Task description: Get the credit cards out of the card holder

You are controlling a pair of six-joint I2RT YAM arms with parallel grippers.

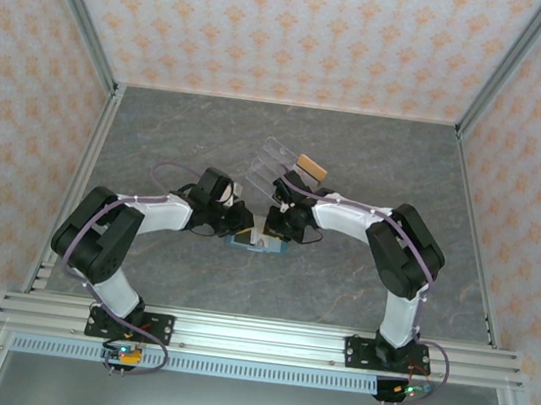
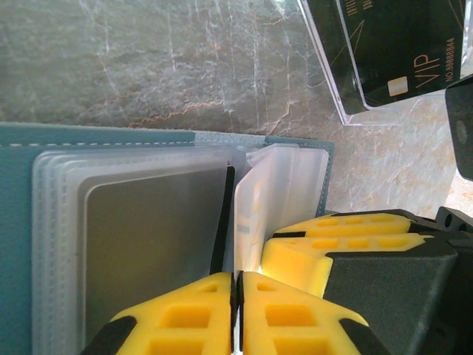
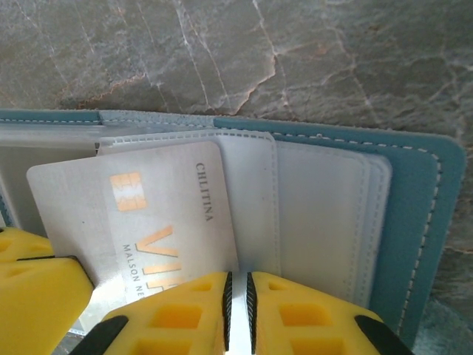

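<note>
Nearest, left gripper (image 2: 236, 310): we are seeing its jaws pressing together on a thin sleeve leaf (image 2: 226, 214).
Right gripper (image 3: 236, 318): jaws are standing narrow around a pale sliver (image 3: 238, 325); we cannot tell what it is.
Silver card (image 3: 140, 214): sticking partway out of a pocket.
Card holder (image 3: 421, 222): lying open on the table (image 1: 385, 157), between both grippers.
Acrylic stand (image 2: 332, 81): holding a black card (image 2: 399, 44) beyond.

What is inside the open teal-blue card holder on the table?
Clear plastic sleeves fill the soft teal-blue card holder. A silver VIP card with a gold chip lies among them. Whether the sleeves beneath hold more cards is hidden.
</note>
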